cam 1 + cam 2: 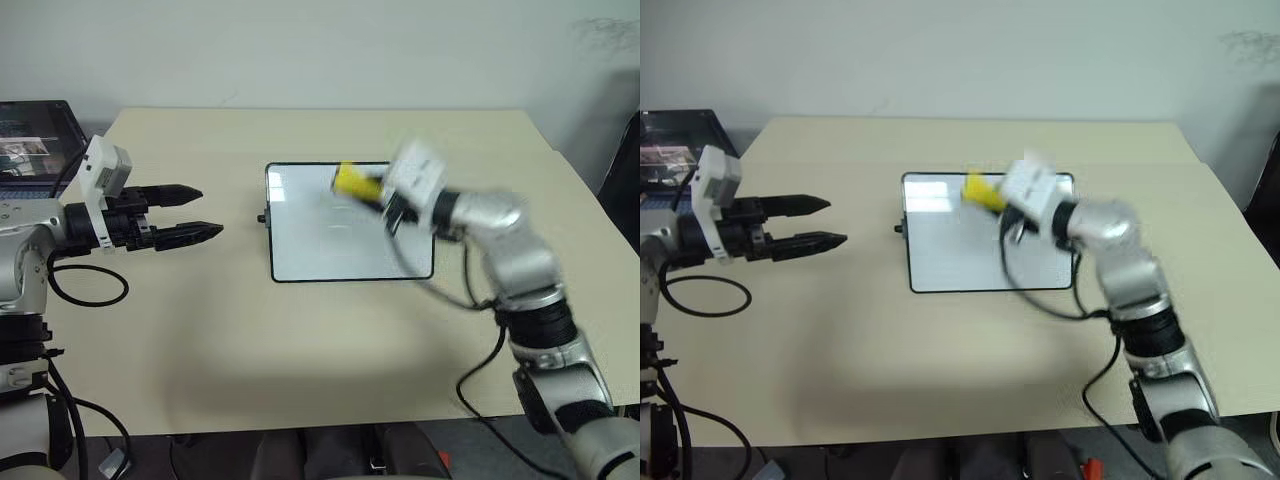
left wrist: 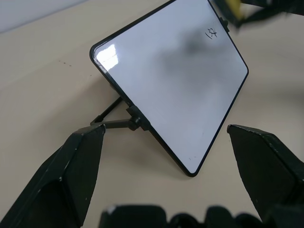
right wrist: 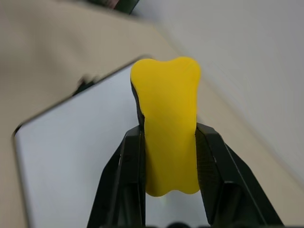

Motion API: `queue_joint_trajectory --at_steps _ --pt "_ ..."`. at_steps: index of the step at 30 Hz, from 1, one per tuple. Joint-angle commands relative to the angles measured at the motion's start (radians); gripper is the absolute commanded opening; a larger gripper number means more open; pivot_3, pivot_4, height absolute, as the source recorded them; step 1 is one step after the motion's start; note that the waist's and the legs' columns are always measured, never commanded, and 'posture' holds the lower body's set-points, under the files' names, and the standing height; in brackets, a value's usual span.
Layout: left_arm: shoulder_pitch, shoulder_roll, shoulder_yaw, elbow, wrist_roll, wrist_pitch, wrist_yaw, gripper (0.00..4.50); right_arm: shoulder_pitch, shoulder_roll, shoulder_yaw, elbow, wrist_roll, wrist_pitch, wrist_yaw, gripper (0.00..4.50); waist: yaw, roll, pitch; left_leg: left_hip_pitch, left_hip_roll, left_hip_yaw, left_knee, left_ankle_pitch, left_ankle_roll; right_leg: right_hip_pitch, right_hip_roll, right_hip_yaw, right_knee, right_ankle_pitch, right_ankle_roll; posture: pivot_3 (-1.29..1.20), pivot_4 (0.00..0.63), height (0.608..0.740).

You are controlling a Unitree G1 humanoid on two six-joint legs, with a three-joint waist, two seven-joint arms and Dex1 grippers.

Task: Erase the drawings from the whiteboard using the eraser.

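Holding the eraser point(image 3: 167, 133) clamped across its narrow waist, the right tool point(image 1: 385, 200) hangs above the far edge of the whiteboard point(image 1: 340, 250), eraser tip pointing out past the fingers. Its image is motion-smeared in both eye views, so exact height above the board cannot be read.

One drawing point(image 2: 211, 33) is visible, a small black scribble near the middle of the board's right edge. The spot seems to lie below and behind the eraser. The other marks cannot be made out.

The board stands tilted on a small prop, long axis running across the bench point(image 1: 300, 370).

The left tool point(image 1: 200, 212) sits well off to the board's other side, fingers spread wide, empty, pointing toward it.

Judgement: the right arm is nearer; the next stroke means lowering the eraser onto that scribble.
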Motion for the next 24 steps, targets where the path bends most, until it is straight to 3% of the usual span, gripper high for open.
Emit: queue_joint_trajectory --at_steps 1,4,8,15,18,24 --pt "-0.019 0.006 0.020 -0.022 -0.019 -0.006 -0.001 4.50 0.001 0.019 -0.206 -0.038 0.119 0.066 -0.117 1.07 0.002 0.000 0.000 0.000 0.000 0.000 0.000 0.000 0.000 0.000 0.000 0.000 0.000 0.000 0.000 0.00 0.150 0.740" --pt "-0.025 -0.001 0.013 -0.018 -0.018 -0.009 -0.004 4.50 0.026 0.026 -0.417 -0.050 0.199 0.075 -0.258 1.07 0.007 0.001 0.000 -0.001 0.000 0.000 0.000 0.000 0.000 0.000 -0.003 -0.001 0.000 0.000 0.000 0.00 0.150 0.740" --pt "-0.041 -0.005 0.001 0.000 -0.011 -0.018 -0.015 4.50 0.130 0.022 -0.562 -0.079 0.245 0.086 -0.384 1.07 0.007 0.001 0.000 -0.001 -0.001 0.002 0.000 0.000 0.000 0.000 -0.006 0.000 -0.001 0.000 0.000 0.00 0.150 0.740" --pt "-0.070 -0.011 -0.025 0.033 0.003 -0.034 -0.038 4.50 0.438 0.016 -0.527 -0.114 0.257 0.097 -0.417 1.07 -0.007 0.003 0.002 0.000 -0.001 0.002 -0.001 0.000 0.000 0.000 -0.004 0.001 0.000 -0.003 0.004 0.00 0.150 0.740" --pt "-0.082 -0.009 -0.038 0.046 0.008 -0.044 -0.046 4.50 0.588 0.005 -0.401 -0.123 0.199 0.083 -0.405 1.07 -0.009 0.004 0.002 0.001 -0.002 0.003 -0.001 0.000 0.000 0.000 -0.002 0.002 0.001 -0.003 0.005 0.00 0.150 0.740" --pt "-0.089 -0.008 -0.043 0.053 0.010 -0.050 -0.052 4.50 0.668 0.075 -0.360 -0.050 0.149 -0.040 -0.522 1.07 -0.012 0.005 0.003 0.003 0.000 0.003 -0.001 0.000 0.000 0.001 0.002 0.003 0.001 -0.003 0.005 0.00 0.150 0.740"
